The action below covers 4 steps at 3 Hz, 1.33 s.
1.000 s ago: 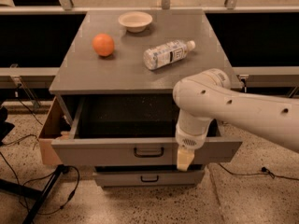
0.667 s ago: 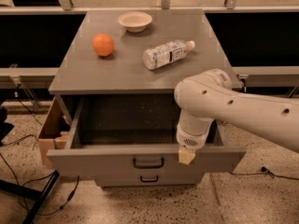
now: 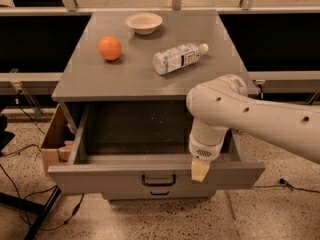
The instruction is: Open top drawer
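Observation:
The top drawer [image 3: 115, 176] stands pulled far out of the grey cabinet, its deep, speckled grey interior [image 3: 135, 129] exposed. Its small black loop handle [image 3: 158, 180] sits at the middle of the wide front. My gripper [image 3: 200, 171] hangs from the white arm [image 3: 235, 111] at the drawer's front rim, right of the handle, pointing down. A narrower lower drawer front with its own handle [image 3: 159, 193] shows just beneath.
On the cabinet top [image 3: 80, 81] lie an orange [image 3: 110, 48], a white bowl [image 3: 144, 22] and a plastic bottle on its side [image 3: 177, 58]. A cardboard box [image 3: 52, 144] stands at the cabinet's left. Cables and a black stand leg [image 3: 35, 219] cross the floor at left.
The top drawer has slid further out toward the camera, and my gripper has stayed in place at its front rim.

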### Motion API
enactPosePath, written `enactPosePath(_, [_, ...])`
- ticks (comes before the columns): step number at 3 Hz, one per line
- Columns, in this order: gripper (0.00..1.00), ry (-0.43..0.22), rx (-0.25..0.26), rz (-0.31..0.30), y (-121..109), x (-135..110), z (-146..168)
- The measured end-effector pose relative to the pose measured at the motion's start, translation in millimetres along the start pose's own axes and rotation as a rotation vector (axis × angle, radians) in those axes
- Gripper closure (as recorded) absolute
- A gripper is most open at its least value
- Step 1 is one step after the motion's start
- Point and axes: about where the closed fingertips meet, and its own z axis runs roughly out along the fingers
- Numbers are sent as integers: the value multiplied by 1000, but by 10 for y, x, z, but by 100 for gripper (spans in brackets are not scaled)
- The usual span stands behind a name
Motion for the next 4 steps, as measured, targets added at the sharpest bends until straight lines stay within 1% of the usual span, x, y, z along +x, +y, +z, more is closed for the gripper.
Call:
enactPosePath(1, [23,1,-1,0,6,4,7])
enactPosePath(2, [2,3,-2,-1,10,8,12])
enactPosePath(3, [0,3,-3,-1,12,9,14])
enactPosePath(4, [0,-12,5,5,7,35,24])
